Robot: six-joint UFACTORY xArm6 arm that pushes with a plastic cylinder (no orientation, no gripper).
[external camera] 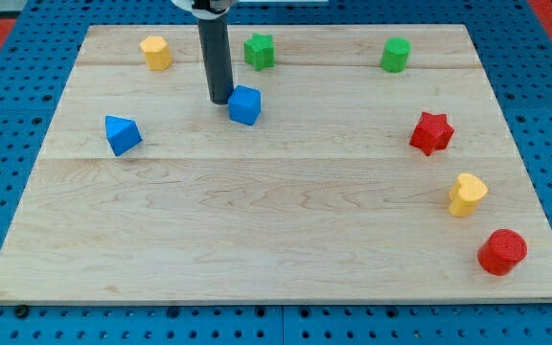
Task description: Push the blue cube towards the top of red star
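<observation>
The blue cube (245, 104) sits on the wooden board in the upper middle-left. My tip (220, 100) is right at the cube's left side, touching or nearly touching it. The red star (431, 132) lies far to the view's right, slightly lower than the cube. The rod rises from the tip to the view's top edge.
A blue triangular block (122, 134) lies left. A yellow block (156, 53), a green star (260, 50) and a green block (396, 55) line the top. A yellow block (467, 195) and a red cylinder (502, 252) sit at lower right.
</observation>
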